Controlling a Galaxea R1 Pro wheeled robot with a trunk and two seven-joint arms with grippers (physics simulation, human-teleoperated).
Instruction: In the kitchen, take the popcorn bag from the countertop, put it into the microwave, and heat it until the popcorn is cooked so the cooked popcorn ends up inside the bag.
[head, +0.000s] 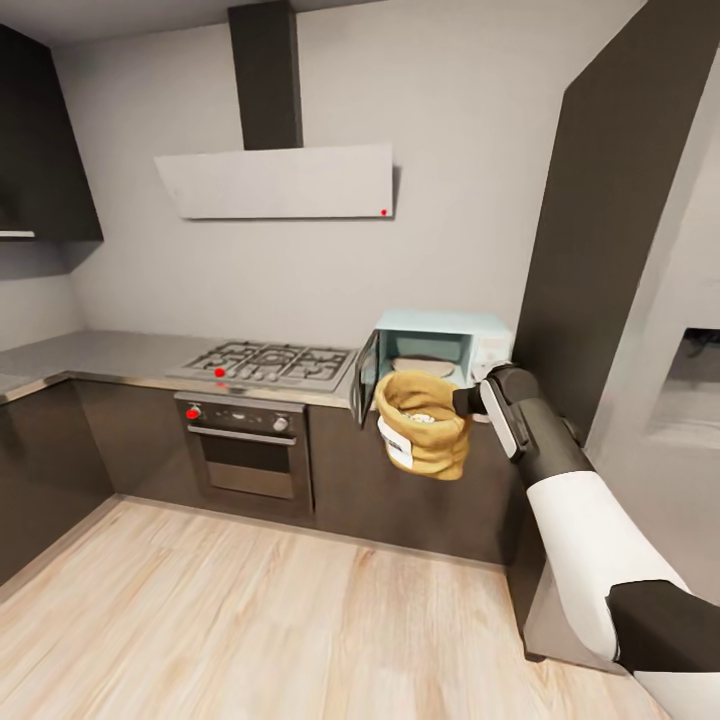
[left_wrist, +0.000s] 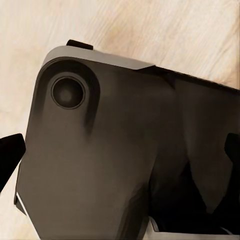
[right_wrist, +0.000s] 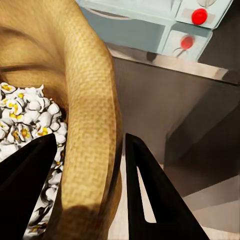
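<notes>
My right gripper (head: 466, 401) is shut on the rolled rim of the tan popcorn bag (head: 423, 428), which hangs in the air just in front of the countertop (head: 100, 355) edge. White popped popcorn (head: 418, 415) fills the bag. Behind it the pale blue microwave (head: 470, 335) stands with its dark door (head: 367, 380) swung open. In the right wrist view the black fingers (right_wrist: 150, 195) straddle the burlap wall of the popcorn bag (right_wrist: 85, 100), with popcorn (right_wrist: 30, 115) inside and the microwave (right_wrist: 150, 30) beyond. My left gripper (left_wrist: 120, 152) is open over a dark robot part.
A gas hob (head: 270, 362) and black-and-steel oven (head: 245, 450) sit left of the microwave under a white hood (head: 275, 182). A tall dark cabinet (head: 600, 220) rises right of the microwave. Light wood floor (head: 250, 620) lies open in front.
</notes>
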